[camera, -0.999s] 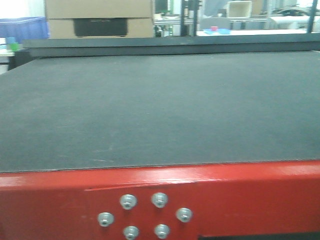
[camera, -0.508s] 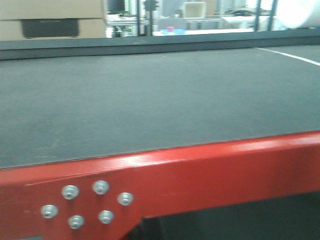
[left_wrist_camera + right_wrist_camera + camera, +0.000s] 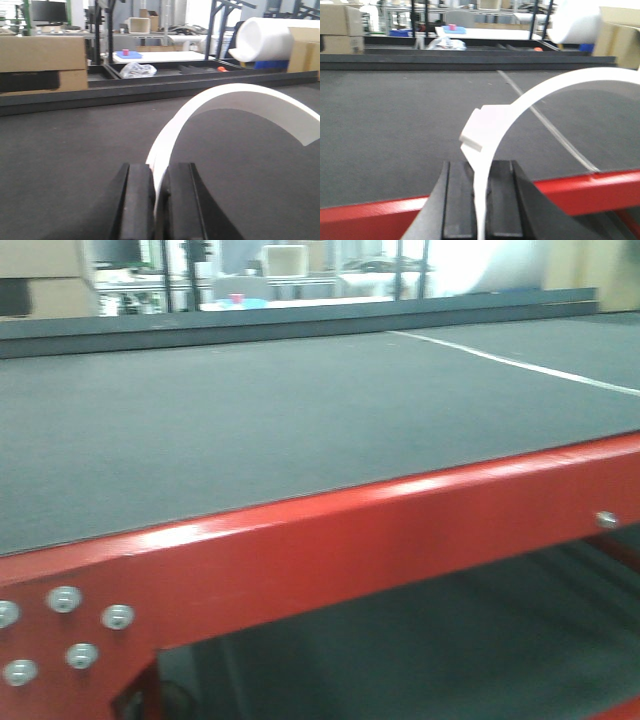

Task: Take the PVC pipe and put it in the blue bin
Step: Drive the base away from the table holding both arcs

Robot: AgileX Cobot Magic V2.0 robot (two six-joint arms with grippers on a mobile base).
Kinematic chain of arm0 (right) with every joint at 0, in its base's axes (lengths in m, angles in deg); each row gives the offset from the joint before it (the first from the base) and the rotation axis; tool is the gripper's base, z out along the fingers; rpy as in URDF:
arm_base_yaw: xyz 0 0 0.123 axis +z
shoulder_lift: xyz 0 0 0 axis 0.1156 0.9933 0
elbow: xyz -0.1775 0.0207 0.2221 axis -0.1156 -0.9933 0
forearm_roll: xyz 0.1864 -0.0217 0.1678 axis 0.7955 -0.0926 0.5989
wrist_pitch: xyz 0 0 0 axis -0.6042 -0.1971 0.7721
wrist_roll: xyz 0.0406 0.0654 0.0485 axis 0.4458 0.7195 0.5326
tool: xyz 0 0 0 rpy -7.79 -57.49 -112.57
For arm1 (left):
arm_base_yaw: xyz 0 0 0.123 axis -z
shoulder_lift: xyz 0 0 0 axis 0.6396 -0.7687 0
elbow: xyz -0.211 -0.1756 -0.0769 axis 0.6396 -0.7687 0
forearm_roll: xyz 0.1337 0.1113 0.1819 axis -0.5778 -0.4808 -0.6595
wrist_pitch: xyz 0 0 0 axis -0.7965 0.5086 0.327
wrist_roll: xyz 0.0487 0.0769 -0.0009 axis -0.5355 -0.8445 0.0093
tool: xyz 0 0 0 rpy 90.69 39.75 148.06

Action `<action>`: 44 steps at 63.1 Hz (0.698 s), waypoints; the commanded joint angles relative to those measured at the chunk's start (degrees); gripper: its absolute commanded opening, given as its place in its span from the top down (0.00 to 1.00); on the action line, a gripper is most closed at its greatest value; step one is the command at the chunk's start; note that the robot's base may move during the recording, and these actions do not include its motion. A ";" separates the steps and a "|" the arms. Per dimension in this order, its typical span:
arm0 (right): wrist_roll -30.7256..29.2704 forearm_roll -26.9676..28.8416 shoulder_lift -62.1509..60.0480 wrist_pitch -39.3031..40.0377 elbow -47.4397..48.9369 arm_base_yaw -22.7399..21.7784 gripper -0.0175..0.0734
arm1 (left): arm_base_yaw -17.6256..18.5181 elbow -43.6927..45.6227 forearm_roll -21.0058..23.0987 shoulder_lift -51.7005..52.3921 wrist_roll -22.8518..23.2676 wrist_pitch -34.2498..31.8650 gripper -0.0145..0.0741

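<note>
Two grippers show, the left gripper (image 3: 159, 172) and the right gripper (image 3: 479, 172), each shut and empty behind a curved white strip (image 3: 240, 97) low over the dark table (image 3: 300, 420), probably parked while searching, since neither pipe nor bin is in view.

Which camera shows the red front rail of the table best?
The exterior front-facing view: the red rail runs across the whole frame, bolts included. The right wrist view catches it on both sides of the fingers; the left wrist view shows none of it.
</note>
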State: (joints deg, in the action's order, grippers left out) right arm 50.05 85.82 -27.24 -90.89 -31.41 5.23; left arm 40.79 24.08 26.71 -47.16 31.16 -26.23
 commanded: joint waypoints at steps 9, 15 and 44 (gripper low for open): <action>-0.23 -0.59 -0.19 1.48 -0.09 -0.07 0.98 | 0.22 0.11 0.14 0.41 0.00 -1.83 0.96; -0.23 -0.59 -0.19 1.48 -0.09 -0.07 0.98 | 0.22 0.11 0.14 0.41 0.00 -1.83 0.96; -0.23 -0.59 -0.19 1.48 -0.09 -0.07 0.98 | 0.22 0.11 0.14 0.41 0.00 -1.83 0.96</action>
State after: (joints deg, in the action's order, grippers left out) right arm 50.05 85.82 -27.24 -90.89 -31.41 5.23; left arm 40.79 24.08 26.71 -47.16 31.16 -26.23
